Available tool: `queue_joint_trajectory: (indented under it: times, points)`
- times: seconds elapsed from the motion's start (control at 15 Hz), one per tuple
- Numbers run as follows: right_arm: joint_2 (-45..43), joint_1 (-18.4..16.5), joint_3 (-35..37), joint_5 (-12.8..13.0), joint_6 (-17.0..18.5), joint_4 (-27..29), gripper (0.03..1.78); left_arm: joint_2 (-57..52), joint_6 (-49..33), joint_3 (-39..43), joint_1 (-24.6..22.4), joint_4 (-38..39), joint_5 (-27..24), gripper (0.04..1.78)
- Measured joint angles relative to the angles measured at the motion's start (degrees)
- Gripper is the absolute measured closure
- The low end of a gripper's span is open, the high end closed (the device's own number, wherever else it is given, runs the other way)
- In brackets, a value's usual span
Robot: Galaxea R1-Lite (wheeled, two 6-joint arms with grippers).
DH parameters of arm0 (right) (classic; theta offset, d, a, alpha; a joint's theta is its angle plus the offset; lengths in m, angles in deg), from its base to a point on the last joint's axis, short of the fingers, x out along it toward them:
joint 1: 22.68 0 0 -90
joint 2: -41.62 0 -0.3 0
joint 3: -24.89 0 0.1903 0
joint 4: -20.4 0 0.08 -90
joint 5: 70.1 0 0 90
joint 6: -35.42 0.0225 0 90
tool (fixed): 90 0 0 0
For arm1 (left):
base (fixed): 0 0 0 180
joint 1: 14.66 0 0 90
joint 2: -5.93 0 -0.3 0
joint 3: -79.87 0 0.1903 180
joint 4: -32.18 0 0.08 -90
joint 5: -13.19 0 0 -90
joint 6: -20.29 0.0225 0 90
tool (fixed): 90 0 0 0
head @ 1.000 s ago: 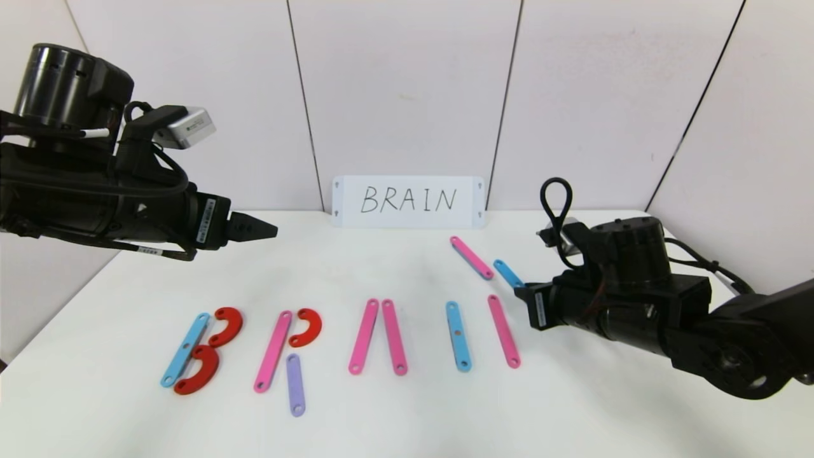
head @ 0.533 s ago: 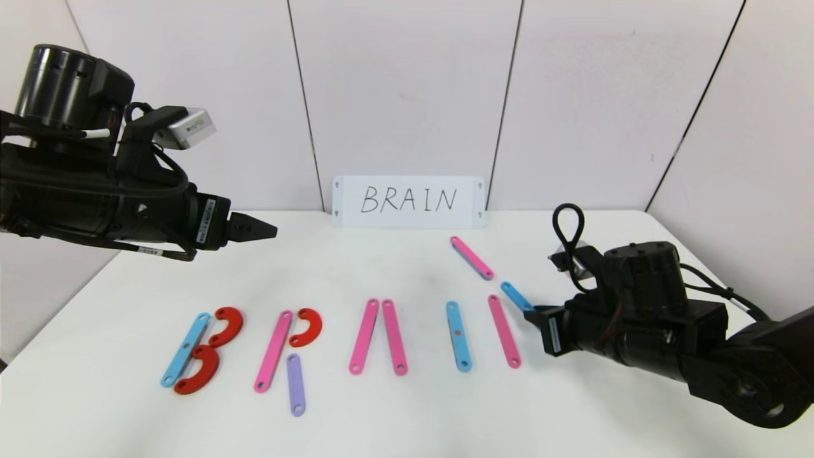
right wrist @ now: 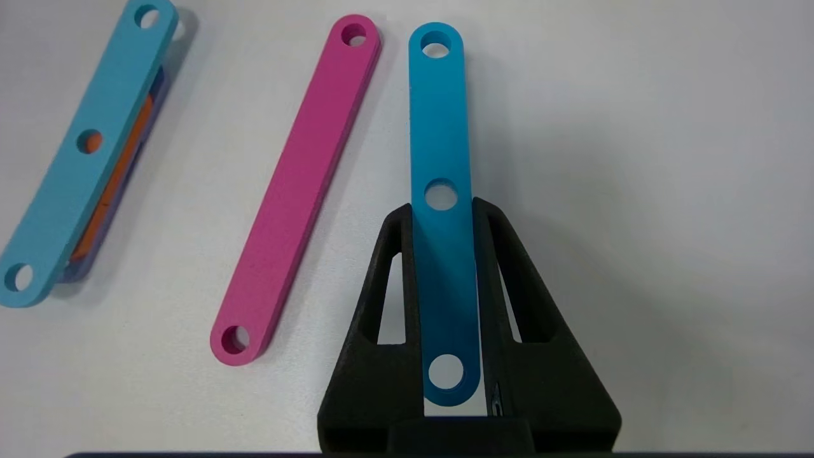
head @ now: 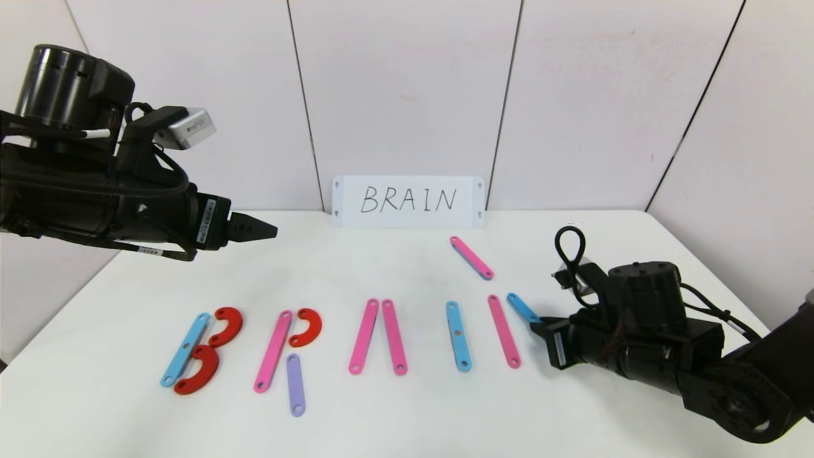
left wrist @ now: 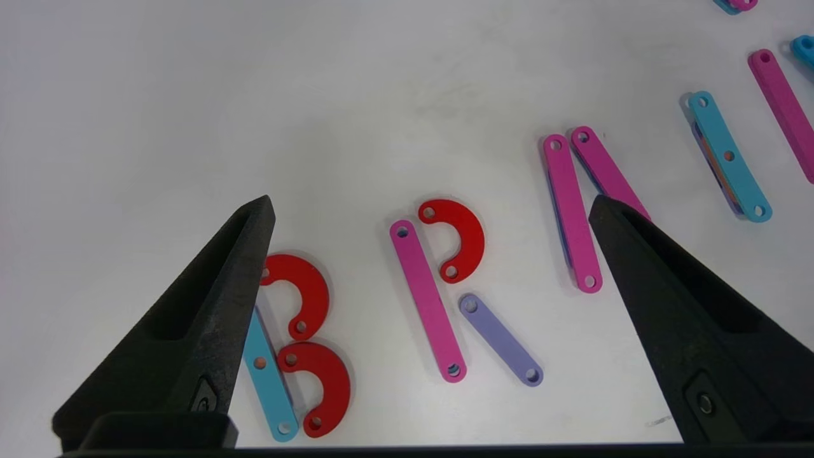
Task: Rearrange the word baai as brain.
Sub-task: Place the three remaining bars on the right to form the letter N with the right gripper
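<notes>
Blue strip in the right gripper

Right gripper squeezes a flat bright blue plastic strip by its long edges, low over the white table. It may touch the table; I cannot tell. A pink plastic strip lies just beside it. Left gripper hangs wide open, holding nothing, above the red curved pieces.

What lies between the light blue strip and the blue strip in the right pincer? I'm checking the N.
One pink strip lies between the light blue strip and the held blue strip, clearest in the right wrist view.
</notes>
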Motion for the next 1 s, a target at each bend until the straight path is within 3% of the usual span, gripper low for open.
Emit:
queue_joint_trajectory:
  times: [1.0]
  points:
    - [1.13, -2.07, 0.33, -4.5, -5.49, -0.41, 1.53, -0.09, 0.0, -0.02, -0.07, 0.0, 0.0, 0.09]
